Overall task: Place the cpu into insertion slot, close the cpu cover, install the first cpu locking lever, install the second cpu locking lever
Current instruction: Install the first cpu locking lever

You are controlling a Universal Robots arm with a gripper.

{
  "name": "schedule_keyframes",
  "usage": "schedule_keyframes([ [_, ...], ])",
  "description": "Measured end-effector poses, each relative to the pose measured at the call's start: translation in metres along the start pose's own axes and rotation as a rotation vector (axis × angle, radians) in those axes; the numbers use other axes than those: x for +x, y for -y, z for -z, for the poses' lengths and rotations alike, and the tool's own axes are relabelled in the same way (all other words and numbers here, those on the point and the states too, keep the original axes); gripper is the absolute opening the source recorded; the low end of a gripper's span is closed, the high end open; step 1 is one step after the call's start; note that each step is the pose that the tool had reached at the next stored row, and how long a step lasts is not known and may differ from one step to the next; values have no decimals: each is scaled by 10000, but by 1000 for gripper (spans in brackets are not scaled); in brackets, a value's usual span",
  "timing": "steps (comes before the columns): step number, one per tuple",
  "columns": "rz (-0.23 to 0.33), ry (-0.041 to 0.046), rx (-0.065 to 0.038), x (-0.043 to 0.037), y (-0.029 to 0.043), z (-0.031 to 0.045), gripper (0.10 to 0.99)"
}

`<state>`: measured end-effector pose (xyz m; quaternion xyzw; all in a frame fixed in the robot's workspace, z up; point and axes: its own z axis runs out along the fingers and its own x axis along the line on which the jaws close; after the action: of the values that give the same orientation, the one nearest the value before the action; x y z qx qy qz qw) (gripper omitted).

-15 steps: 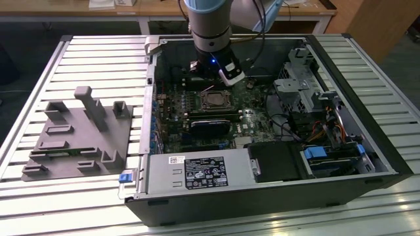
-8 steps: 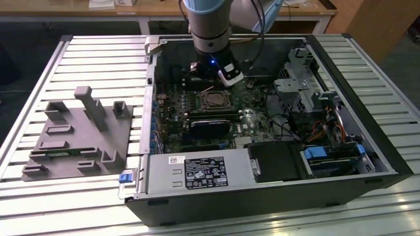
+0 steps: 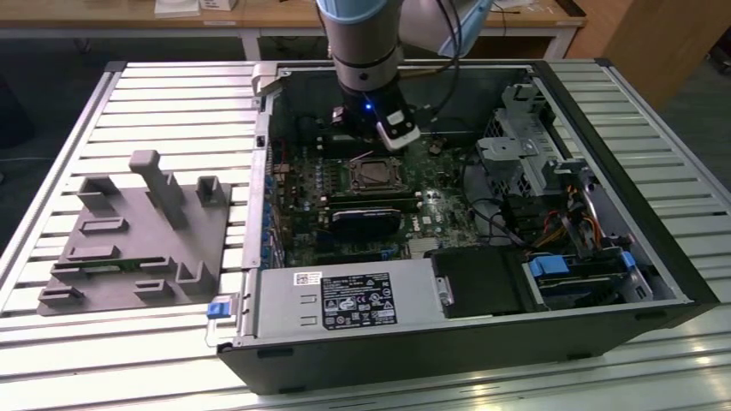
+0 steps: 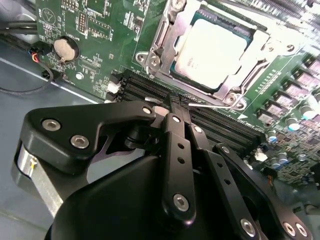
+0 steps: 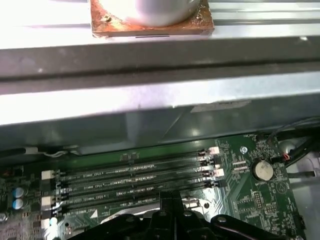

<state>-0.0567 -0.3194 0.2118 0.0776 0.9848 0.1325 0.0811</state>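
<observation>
Open computer case (image 3: 457, 347) lying on the bench (image 3: 171, 94), moulded fixture (image 3: 137, 248) beside it on the exterior view's left, cpu (image 4: 212, 47) seated in the insertion slot (image 3: 372, 176), cpu cover (image 4: 161, 47) down around it, tool (image 4: 173, 104) above the memory slots (image 5: 130, 177) just beside the slot.

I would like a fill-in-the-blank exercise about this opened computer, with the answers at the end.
1. The hinged cpu cover is ___, not open, around the cpu.
2. The end effector is above the long black ___ slots.
3. The circuit board is ___.
Missing words: closed; memory; green.
</observation>
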Motion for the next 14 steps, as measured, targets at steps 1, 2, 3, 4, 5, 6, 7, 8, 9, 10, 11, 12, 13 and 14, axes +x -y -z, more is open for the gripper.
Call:
schedule_keyframes([
  [1,-16,4,4,2,-8,-5,106],
  [2,-37,10,6,4,-15,-11,106],
  [3,-59,17,10,6,-20,-16,106],
  [4,-84,25,12,7,-22,-21,106],
  [5,-116,34,16,9,-22,-25,106],
  [6,-155,45,23,11,-20,-30,106],
  [7,-195,56,30,14,-19,-36,106],
  [8,-232,67,35,17,-17,-43,106],
  [9,-267,78,40,21,-14,-50,106],
  [10,-280,87,47,27,-12,-55,106],
  [11,-279,103,57,35,-10,-59,106],
  [12,-273,122,65,43,-8,-63,106],
  [13,-268,139,68,52,-6,-68,106],
  [14,-265,152,67,61,-3,-72,106],
])
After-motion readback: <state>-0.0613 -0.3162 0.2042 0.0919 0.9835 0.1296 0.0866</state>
